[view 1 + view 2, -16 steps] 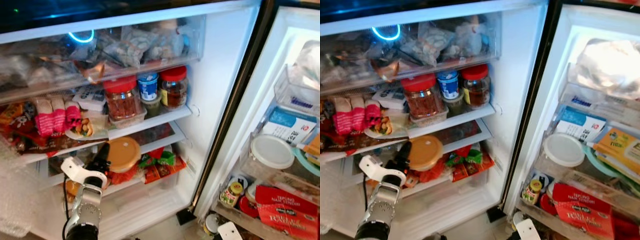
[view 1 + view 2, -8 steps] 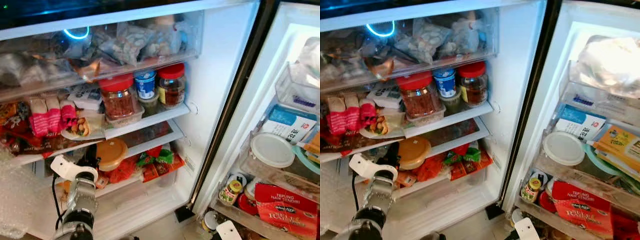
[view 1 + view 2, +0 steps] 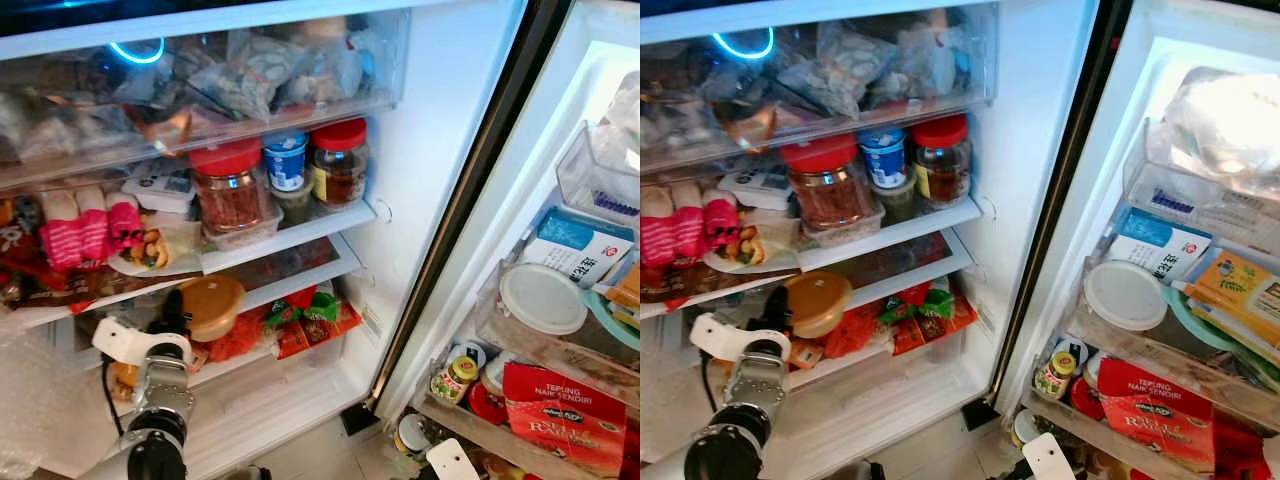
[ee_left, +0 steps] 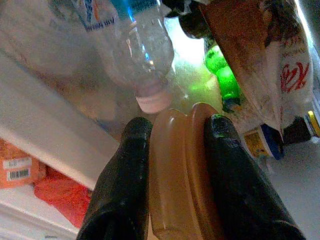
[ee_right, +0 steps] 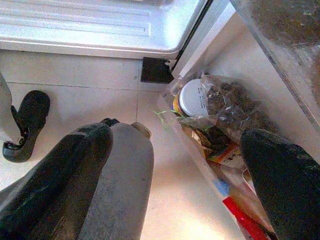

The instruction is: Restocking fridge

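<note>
The left gripper (image 4: 175, 145) was clamped on a tan lidded container (image 3: 212, 303), one black finger (image 4: 125, 185) on each side of its brown lid, as the left wrist view showed. In the eye views the container sat at the left of the fridge's lower shelf (image 3: 300, 282), upright, with the silver left arm (image 3: 158, 400) reaching up to it from below. Just past the container in the wrist view lay a clear plastic bottle (image 4: 135, 55) with a blue and orange label too blurred to read, a green bottle (image 4: 222, 75) and a brown bag (image 4: 265, 55) with red writing.

Beside the container on the shelf lay red and green snack packets (image 3: 305, 320). On the shelf above stood two red-lidded jars (image 3: 228, 190), a blue-lidded tub (image 3: 286, 160) between them, and pink striped packets (image 3: 85, 230) to the left. A clear drawer (image 3: 200, 90) of bagged food topped the compartment.

In the door rack (image 3: 560, 350) a red carton (image 3: 565, 415) read "TEPUNG" and "NAIK SENDIRI"; above it sat a white round lid (image 3: 543, 298) and a blue-and-white box (image 3: 580, 245).

The right gripper (image 5: 175, 165) hung low over the tiled floor (image 5: 65, 75) with its fingers spread wide apart, holding nothing, near a white-capped can (image 5: 192, 97).
</note>
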Robot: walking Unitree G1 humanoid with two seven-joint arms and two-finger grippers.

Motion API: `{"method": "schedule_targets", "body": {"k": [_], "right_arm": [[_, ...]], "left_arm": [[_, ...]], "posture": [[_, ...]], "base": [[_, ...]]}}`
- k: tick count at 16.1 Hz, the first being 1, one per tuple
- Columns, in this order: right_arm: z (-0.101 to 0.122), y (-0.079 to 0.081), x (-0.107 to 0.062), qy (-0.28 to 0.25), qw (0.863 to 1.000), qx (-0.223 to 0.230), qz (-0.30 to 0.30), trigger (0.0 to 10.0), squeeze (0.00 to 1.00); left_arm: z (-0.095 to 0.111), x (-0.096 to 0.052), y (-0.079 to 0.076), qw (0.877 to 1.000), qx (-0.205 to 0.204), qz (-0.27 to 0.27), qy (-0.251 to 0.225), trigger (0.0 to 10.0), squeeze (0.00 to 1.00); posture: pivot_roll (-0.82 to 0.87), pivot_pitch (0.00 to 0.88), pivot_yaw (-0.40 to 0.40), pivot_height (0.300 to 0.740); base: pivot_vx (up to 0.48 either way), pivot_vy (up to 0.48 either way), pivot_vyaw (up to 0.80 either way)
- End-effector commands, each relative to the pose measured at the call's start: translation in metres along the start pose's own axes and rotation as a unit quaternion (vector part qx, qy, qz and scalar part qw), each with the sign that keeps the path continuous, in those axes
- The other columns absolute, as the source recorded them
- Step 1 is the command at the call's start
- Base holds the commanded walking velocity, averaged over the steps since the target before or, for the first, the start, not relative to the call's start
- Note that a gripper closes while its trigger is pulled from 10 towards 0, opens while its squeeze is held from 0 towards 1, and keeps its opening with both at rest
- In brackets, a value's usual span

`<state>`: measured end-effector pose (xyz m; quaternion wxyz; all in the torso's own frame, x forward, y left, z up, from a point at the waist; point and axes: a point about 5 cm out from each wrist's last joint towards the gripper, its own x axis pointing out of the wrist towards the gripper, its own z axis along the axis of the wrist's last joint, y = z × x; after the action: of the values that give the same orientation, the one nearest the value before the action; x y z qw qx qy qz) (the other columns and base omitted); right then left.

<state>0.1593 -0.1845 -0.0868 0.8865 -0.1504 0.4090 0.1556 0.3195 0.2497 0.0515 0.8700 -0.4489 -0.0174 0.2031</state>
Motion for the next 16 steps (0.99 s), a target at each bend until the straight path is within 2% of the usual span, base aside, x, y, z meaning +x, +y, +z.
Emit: {"method": "schedule_targets", "body": {"k": [1,3,9,10,11,12,14,16], "right_arm": [[-0.040,0.008,-0.015,0.073,0.997,-0.013,0.028,10.0,0.00],[-0.041,0.008,-0.016,0.071,0.997,-0.018,0.031,10.0,0.00],[-0.044,0.009,-0.019,0.060,0.997,-0.031,0.041,10.0,0.00],[-0.044,0.009,-0.020,0.058,0.997,-0.032,0.043,10.0,0.00],[-0.044,0.010,-0.020,0.057,0.997,-0.032,0.043,10.0,0.00],[-0.043,0.010,-0.019,0.054,0.997,-0.034,0.044,10.0,0.00],[-0.041,0.009,-0.019,0.048,0.997,-0.038,0.044,10.0,0.00],[-0.040,0.008,-0.018,0.047,0.997,-0.042,0.043,10.0,0.00]], "left_arm": [[0.011,0.005,-0.002,1.000,-0.002,0.009,-0.022,10.0,0.00],[0.023,0.009,-0.005,0.999,-0.011,0.013,-0.046,10.0,0.00],[0.028,0.018,-0.024,0.999,0.003,-0.013,-0.050,10.0,0.00],[0.026,0.017,-0.023,0.999,-0.008,-0.009,-0.051,10.0,0.38],[0.025,0.016,-0.022,0.999,-0.012,-0.006,-0.052,10.0,0.38],[0.022,0.014,-0.019,0.999,-0.012,-0.002,-0.050,10.0,1.00],[0.026,0.011,-0.009,0.998,-0.014,0.015,-0.061,10.0,1.00],[0.031,0.012,-0.008,0.997,-0.016,0.018,-0.071,10.0,1.00]], "posture": [[-0.19,0.117,-0.085,0.665],[-0.20,0.122,-0.093,0.665],[-0.21,0.135,-0.106,0.665],[-0.21,0.135,-0.106,0.665],[-0.21,0.135,-0.106,0.665],[-0.22,0.134,-0.107,0.665],[-0.22,0.132,-0.107,0.665],[-0.20,0.125,-0.107,0.665]], "base": [[0.000,0.000,0.00],[0.000,0.000,0.00],[0.000,0.000,0.00],[0.000,0.000,0.00],[0.000,0.000,0.00],[0.000,0.000,0.00],[0.000,0.000,0.00],[0.000,0.000,0.00]]}}
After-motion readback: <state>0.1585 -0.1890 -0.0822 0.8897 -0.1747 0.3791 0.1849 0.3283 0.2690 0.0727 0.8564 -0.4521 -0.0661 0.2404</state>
